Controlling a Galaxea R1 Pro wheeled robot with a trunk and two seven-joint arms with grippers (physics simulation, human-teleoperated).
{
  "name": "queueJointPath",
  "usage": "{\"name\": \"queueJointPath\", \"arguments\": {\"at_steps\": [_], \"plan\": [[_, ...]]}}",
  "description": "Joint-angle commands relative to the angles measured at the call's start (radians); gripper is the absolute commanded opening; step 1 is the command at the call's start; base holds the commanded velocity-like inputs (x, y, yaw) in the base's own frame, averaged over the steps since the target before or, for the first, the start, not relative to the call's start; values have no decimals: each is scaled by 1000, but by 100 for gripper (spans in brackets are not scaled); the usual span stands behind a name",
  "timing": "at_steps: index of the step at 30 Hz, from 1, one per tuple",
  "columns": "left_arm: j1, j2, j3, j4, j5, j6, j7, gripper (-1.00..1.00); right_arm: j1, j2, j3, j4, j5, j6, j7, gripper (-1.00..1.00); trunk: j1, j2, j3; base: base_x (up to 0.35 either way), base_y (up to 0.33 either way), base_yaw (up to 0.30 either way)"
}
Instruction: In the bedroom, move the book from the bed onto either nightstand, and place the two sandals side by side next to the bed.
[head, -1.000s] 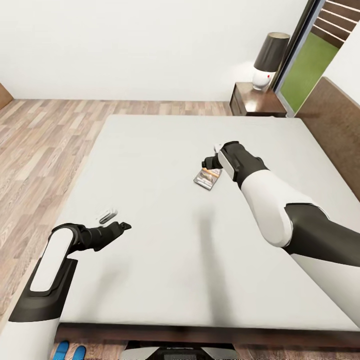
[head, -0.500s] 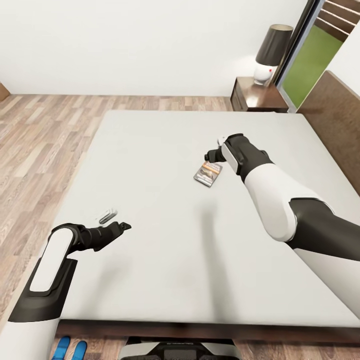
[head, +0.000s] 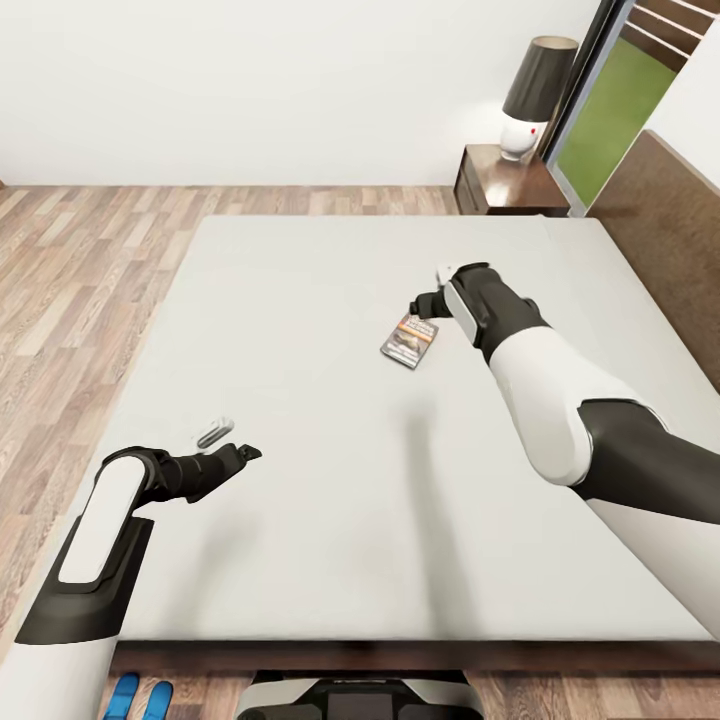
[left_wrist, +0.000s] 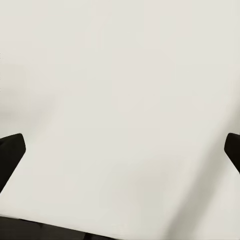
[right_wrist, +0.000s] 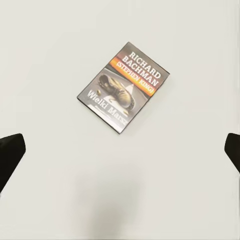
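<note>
Hovering higher above the book (right_wrist: 123, 87) than before, right gripper (head: 424, 305) jaws wide, left gripper (head: 243, 455) likewise, unmoved

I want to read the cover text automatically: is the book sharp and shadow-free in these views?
Right wrist view: the book is sharp, evenly lit, its title legible, a faint soft shadow on the mattress nearby. Head view: the book is small, its lettering unreadable, and the right gripper hangs beside it.
</note>
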Motion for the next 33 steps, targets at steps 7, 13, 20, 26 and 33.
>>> {"name": "queueJointPath", "arguments": {"at_steps": [7,13,20,26,33], "plan": [[-1,2,4,0,10,1,11,100,1,2,-7,-59,6,8,2,100,0,-1,-2,0,0,-9],[-1,1,7,0,11,1,12,100,-1,2,-7,-69,8,13,5,100,0,-1,-3,0,0,-2],[-4,0,2,-5,12,2,18,100,-15,3,-7,-65,9,13,9,100,0,-1,-11,0,0,0],[-78,-9,-4,-1,18,3,21,100,-17,3,-6,-52,15,-17,10,100,0,-1,-20,0,0,0],[-249,-3,-9,13,96,4,28,100,-20,3,-7,-21,11,-42,11,100,0,-1,-31,0,0,0]]}}
